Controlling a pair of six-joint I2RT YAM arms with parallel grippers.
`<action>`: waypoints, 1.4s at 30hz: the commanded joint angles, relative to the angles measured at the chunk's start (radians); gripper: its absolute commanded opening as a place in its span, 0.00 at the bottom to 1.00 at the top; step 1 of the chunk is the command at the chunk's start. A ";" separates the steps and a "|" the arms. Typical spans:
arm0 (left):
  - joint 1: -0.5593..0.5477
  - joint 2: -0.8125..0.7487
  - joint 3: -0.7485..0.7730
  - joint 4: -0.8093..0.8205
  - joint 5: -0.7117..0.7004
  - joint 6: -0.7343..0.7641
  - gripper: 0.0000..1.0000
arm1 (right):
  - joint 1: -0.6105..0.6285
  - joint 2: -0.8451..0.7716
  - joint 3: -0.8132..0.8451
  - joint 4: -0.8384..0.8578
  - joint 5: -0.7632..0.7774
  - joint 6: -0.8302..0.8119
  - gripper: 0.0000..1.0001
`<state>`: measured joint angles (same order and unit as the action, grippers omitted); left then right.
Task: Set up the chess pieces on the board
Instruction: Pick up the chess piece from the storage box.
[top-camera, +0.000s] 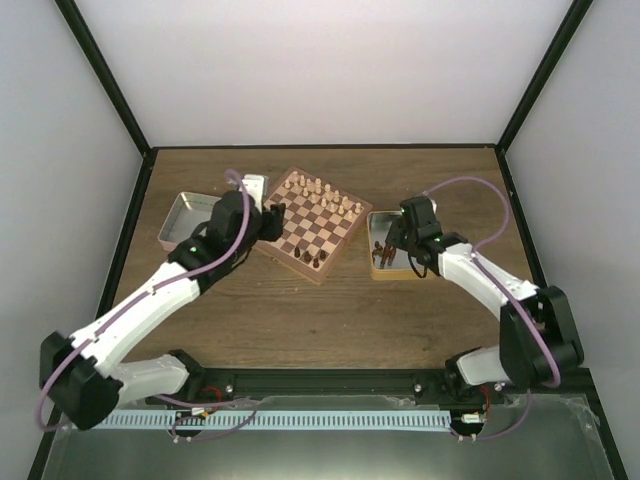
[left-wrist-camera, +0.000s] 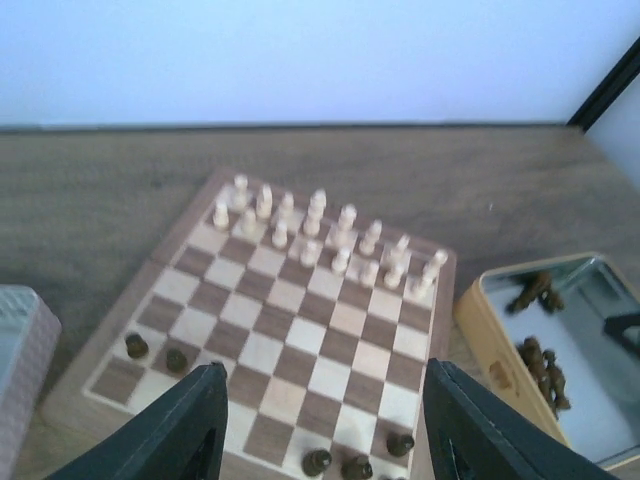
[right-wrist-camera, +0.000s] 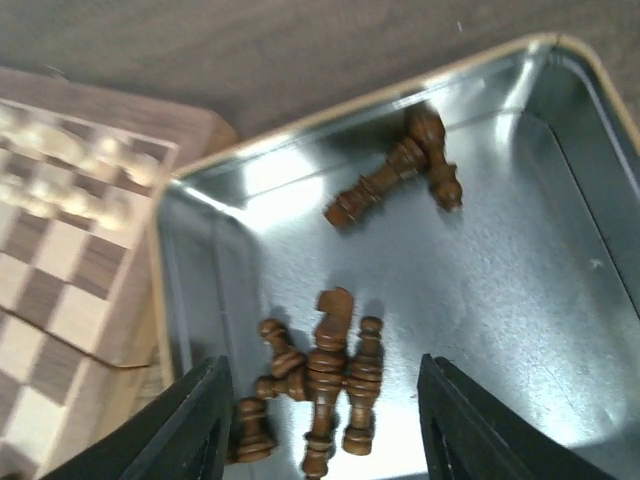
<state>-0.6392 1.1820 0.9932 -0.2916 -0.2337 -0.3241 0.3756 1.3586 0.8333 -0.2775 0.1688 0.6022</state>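
The board (top-camera: 312, 228) lies angled at the table's middle back. Pale pieces fill its far rows. Dark brown chess pieces (left-wrist-camera: 357, 466) stand on its near edge, two more (left-wrist-camera: 137, 345) at the near left corner. My left gripper (top-camera: 270, 222) hovers open and empty over the board's near edge; in its wrist view its open jaws (left-wrist-camera: 325, 405) frame the squares. My right gripper (top-camera: 395, 248) is open and empty above a metal tin (right-wrist-camera: 520, 270), straddling a cluster of lying dark pieces (right-wrist-camera: 330, 375). More dark pieces (right-wrist-camera: 395, 178) lie at the tin's far side.
The tin of dark pieces (top-camera: 381, 218) sits just right of the board, its yellow wall (left-wrist-camera: 480, 330) close to the board's border. A second shallow tin (top-camera: 180, 213) sits left of the board. Black frame posts and white walls enclose the table.
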 joint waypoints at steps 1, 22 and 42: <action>0.006 -0.085 -0.009 0.028 -0.039 0.068 0.57 | -0.029 0.106 0.073 -0.073 -0.021 0.005 0.50; 0.006 -0.129 -0.125 0.128 -0.021 0.111 0.60 | -0.050 0.504 0.325 -0.061 0.206 0.197 0.49; 0.006 -0.099 -0.130 0.135 -0.003 0.102 0.61 | -0.056 0.567 0.365 0.003 0.134 0.095 0.71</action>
<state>-0.6392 1.0763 0.8730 -0.1734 -0.2440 -0.2272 0.3290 1.9198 1.1755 -0.2996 0.3035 0.7406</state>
